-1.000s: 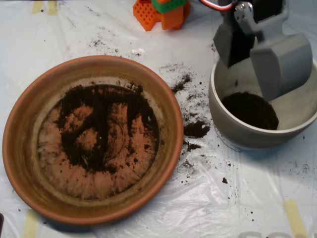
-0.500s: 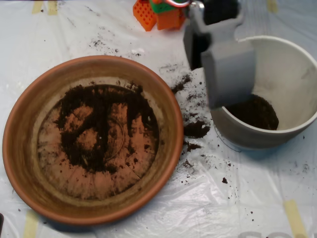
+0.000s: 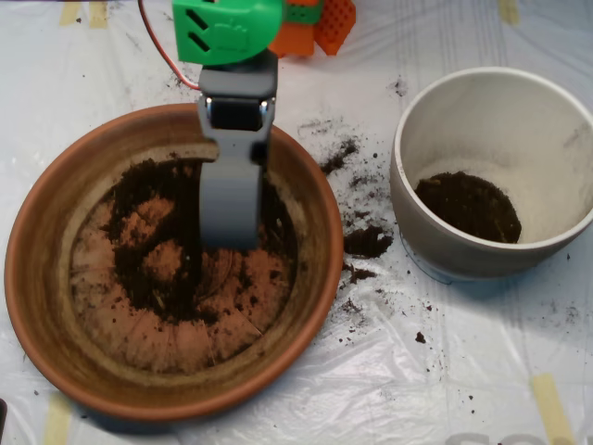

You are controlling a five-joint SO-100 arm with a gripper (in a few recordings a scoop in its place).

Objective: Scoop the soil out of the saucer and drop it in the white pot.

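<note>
The terracotta saucer (image 3: pixel 37 306) fills the left half of the overhead view, with dark soil (image 3: pixel 134 199) spread in a patchy ring on its floor. My grey scoop (image 3: pixel 229 236) hangs over the saucer's upper middle, pointing down the picture, its tip above the soil near the centre. Its green arm part (image 3: pixel 227 28) sits above the saucer's far rim. The scoop hides the soil beneath it. At the right stands the white pot (image 3: pixel 400 176), holding a dark mound of soil (image 3: pixel 468 206) at its bottom.
Spilled soil clumps (image 3: pixel 368 242) and crumbs lie on the white plastic sheet between saucer and pot. Orange blocks (image 3: pixel 324 23) stand at the top edge. Yellow tape strips (image 3: pixel 551 408) mark the sheet near the bottom corners.
The scoop has swung left from above the white pot, across the gap, to over the saucer. The soil mound in the pot is unchanged.
</note>
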